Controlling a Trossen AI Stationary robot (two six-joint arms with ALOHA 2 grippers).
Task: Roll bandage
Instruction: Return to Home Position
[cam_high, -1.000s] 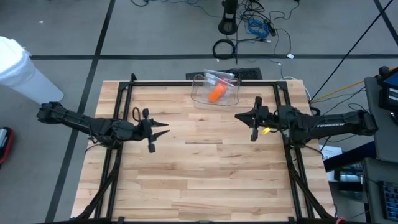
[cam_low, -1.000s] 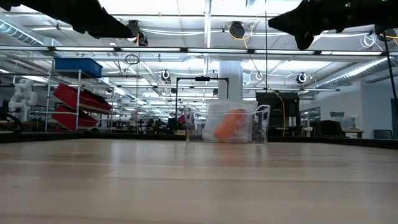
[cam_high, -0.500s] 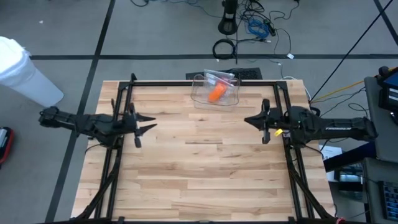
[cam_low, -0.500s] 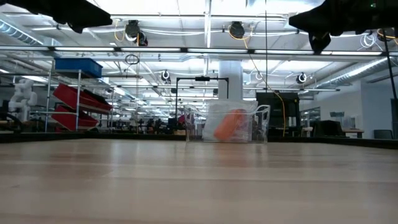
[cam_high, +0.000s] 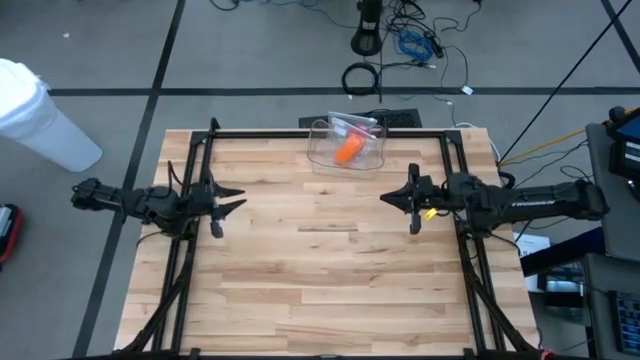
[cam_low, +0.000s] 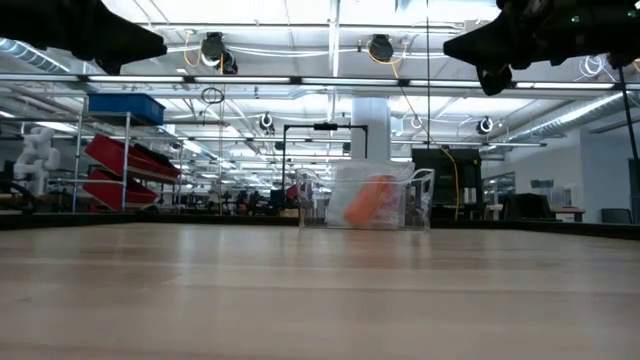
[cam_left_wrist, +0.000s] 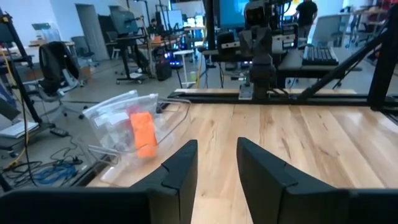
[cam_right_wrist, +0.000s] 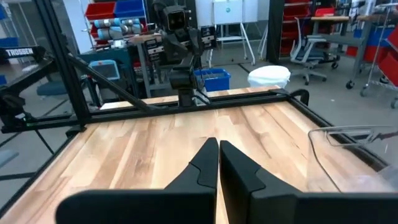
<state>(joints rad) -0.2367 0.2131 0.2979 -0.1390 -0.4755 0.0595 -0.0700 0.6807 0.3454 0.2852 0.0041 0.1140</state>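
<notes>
Drawn farther leftward, the left gripper (cam_high: 236, 198) is held with jaws parted; the right gripper (cam_high: 388, 196) is held with jaws clenched together. The bandage (cam_high: 349, 150) is seen in the bin (cam_high: 318, 150).

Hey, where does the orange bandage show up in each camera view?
High view: orange bandage at top centre, inside the clear bin at the far edge of the table.
Low view: mid-picture, in the bin.
Left wrist view: in the bin, at the table's edge.
Right wrist view: not visible; only the bin's wall shows.
Shared landmark: the clear bin.
</notes>
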